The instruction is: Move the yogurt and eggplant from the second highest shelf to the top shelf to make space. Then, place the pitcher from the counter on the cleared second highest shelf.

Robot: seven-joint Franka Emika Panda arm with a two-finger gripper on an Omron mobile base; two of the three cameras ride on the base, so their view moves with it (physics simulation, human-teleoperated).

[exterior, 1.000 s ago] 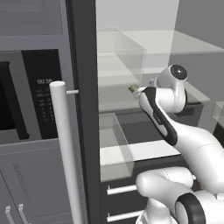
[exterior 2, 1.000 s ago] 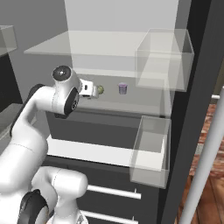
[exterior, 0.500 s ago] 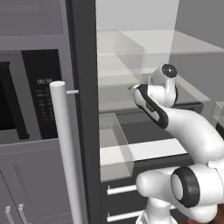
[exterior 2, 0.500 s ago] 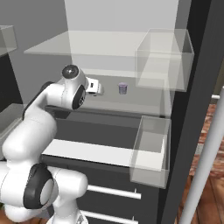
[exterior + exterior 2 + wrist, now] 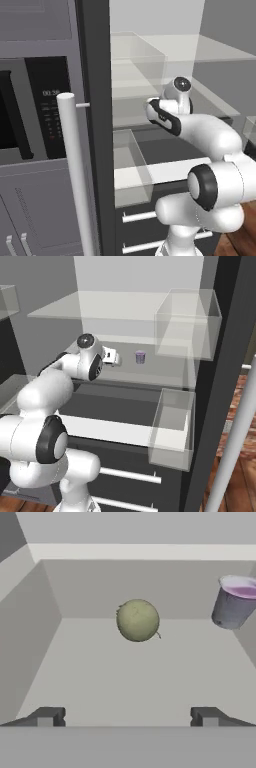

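Fridge interior takes up most of what I'm looking at, door swung open. Working down in size: the pale whitish glass top shelf (image 5: 100, 311) runs across the upper part with nothing of ours on it yet. Below it sits the darker grey-tinted second highest shelf (image 5: 165, 363), where both items are waiting.

My white arm with the dark joints has shifted over the last second. A second ago the hand was already inside the fridge beside the eggplant; now it's shifted slightly, still at that shelf's level and pointing toward the back wall. The base hasn't budged, since the fridge frame sits in the same spot in both base views.

The two-finger gripper (image 5: 127, 717) has its jaws spread about as wide as they go and holds nothing. That hasn't changed over the second.

In the hand view, the small roundish olive-green eggplant (image 5: 138, 620) sits dead centre ahead, lined up between the fingertips (image 5: 46, 717) but still apart from them. The little lavender-purple tapered yogurt cup (image 5: 140, 357) stands upright to one side of it, near but not touching.

So I reckon the eggplant goes first. The approach looks lined up, and what's left is easing forward until the lump sits between the jaws, then closing. It's round, so it might roll if I nudge it.
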